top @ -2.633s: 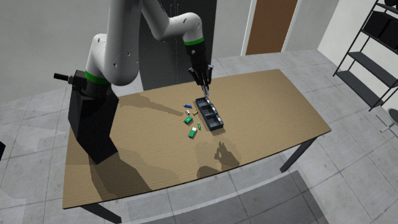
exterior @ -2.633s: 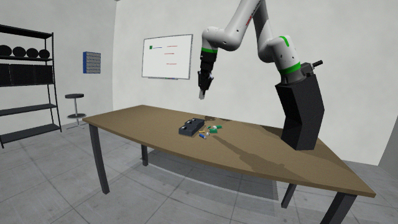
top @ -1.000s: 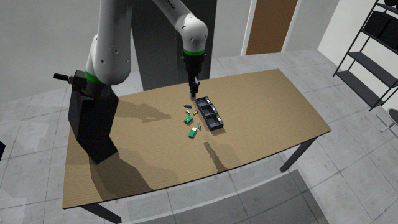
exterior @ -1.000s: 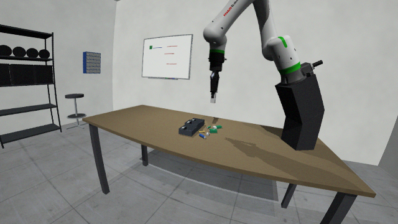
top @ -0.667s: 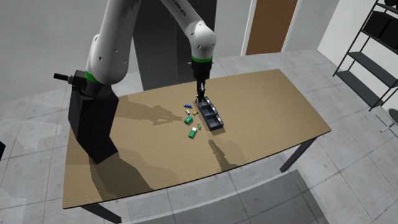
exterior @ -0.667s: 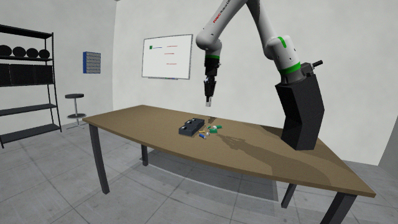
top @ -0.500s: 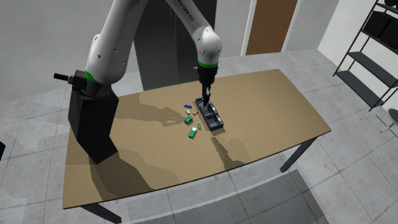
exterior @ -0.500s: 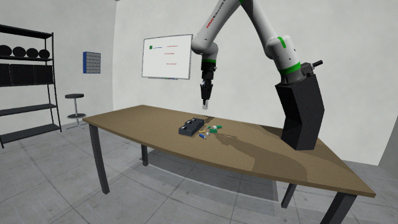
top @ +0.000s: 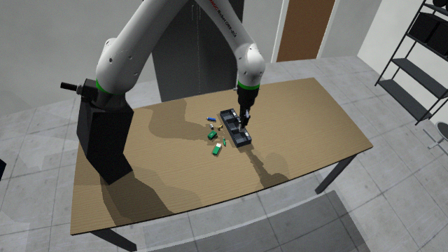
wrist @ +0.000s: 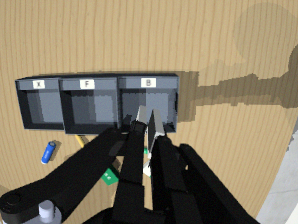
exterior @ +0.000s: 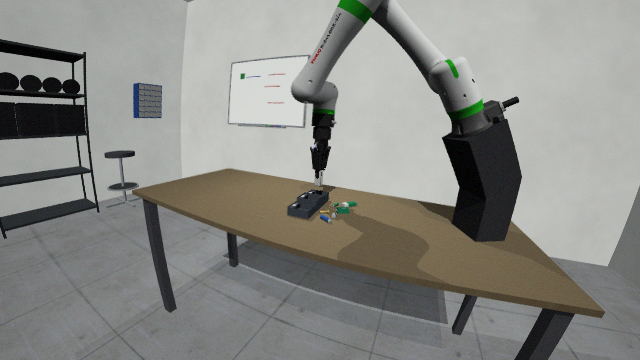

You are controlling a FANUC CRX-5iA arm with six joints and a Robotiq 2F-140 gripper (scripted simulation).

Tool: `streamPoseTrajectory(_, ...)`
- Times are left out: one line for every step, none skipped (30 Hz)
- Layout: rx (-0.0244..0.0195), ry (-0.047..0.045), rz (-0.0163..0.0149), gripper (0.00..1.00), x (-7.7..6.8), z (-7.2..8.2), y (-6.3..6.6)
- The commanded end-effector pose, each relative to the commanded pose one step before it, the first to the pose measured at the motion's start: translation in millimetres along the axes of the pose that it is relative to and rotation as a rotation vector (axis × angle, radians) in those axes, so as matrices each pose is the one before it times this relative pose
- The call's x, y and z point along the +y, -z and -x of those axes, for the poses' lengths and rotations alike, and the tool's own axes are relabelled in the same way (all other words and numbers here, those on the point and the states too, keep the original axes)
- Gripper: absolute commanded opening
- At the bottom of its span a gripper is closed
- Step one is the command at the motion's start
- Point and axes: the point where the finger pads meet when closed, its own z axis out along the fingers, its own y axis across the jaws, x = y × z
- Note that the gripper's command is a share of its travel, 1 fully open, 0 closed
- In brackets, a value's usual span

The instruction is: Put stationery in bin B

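Note:
My gripper [top: 241, 129] [exterior: 319, 184] [wrist: 146, 117] is shut and empty, pointing down above bin B [top: 243, 143] [wrist: 131, 84]. No object shows in the visible part of that bin. Left of the row of bins on the table in the top view lie a green block with a white end [top: 217, 149] [exterior: 352, 204], perhaps the eraser, and a small green piece [top: 224, 141]. A green box-like thing [top: 212, 135] [exterior: 343, 210] [wrist: 109, 176], a small white thing [top: 211, 127], a yellow thing [top: 220, 127] [wrist: 80, 141] and a blue cylinder [top: 211, 119] [exterior: 325, 219] [wrist: 48, 153] lie nearby.
Bins F [wrist: 87, 84] and X [wrist: 39, 84] adjoin bin B in one row, standing flat. The loose things lie close to the bins' long side. The arm's base [top: 105, 140] [exterior: 487, 185] stands at one end of the table.

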Motion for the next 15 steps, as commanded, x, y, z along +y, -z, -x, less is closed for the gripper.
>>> streamPoseTrajectory(-0.00143, 0.00004, -0.00196, 0.05, 0.30, -1.40, -3.89)
streamPoseTrajectory(0.00000, 0.00000, 0.00000, 0.05, 0.00, 0.00, 0.00)
streamPoseTrajectory(0.00000, 0.00000, 0.00000, 0.05, 0.00, 0.00, 0.00)
streamPoseTrajectory(0.00000, 0.00000, 0.00000, 0.05, 0.00, 0.00, -2.67)
streamPoseTrajectory(0.00000, 0.00000, 0.00000, 0.05, 0.00, 0.00, -2.67)
streamPoseTrajectory(0.00000, 0.00000, 0.00000, 0.05, 0.00, 0.00, -2.67)
streamPoseTrajectory(0.00000, 0.00000, 0.00000, 0.05, 0.00, 0.00, -2.67)
streamPoseTrajectory(0.00000, 0.00000, 0.00000, 0.05, 0.00, 0.00, -2.67)
streamPoseTrajectory(0.00000, 0.00000, 0.00000, 0.05, 0.00, 0.00, -2.67)
streamPoseTrajectory(0.00000, 0.00000, 0.00000, 0.05, 0.00, 0.00, -2.67)
streamPoseTrajectory(0.00000, 0.00000, 0.00000, 0.05, 0.00, 0.00, -2.67)
streamPoseTrajectory(0.00000, 0.00000, 0.00000, 0.05, 0.00, 0.00, -2.67)
streamPoseTrajectory(0.00000, 0.00000, 0.00000, 0.05, 0.00, 0.00, -2.67)
streamPoseTrajectory(0.00000, 0.00000, 0.00000, 0.05, 0.00, 0.00, -2.67)
streamPoseTrajectory(0.00000, 0.00000, 0.00000, 0.05, 0.00, 0.00, -2.67)
